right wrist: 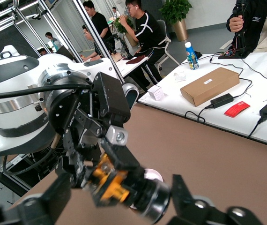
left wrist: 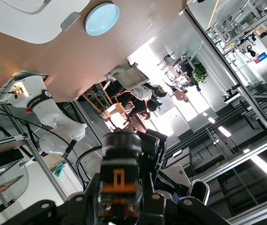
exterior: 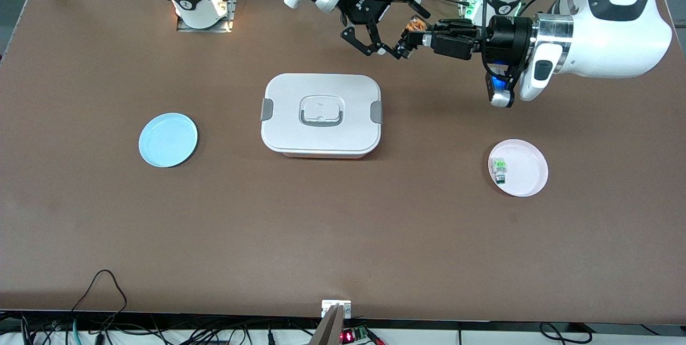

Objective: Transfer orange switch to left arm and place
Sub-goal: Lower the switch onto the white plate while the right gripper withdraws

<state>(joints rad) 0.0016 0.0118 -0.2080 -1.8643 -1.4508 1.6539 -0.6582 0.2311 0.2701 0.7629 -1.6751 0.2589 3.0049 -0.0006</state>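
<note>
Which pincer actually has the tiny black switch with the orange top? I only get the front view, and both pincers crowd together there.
Observer: The left pincer. The right wrist view shows the tiny black orange switch clamped between its fingers.
Operator: Is the right pincer shut on it too?
Observer: No. In that view the right pincer has its fingers spread wide on either side of the switch, apart from it.
Operator: How is the switch turned?
Observer: The left wrist view shows its orange part facing that camera.
</note>
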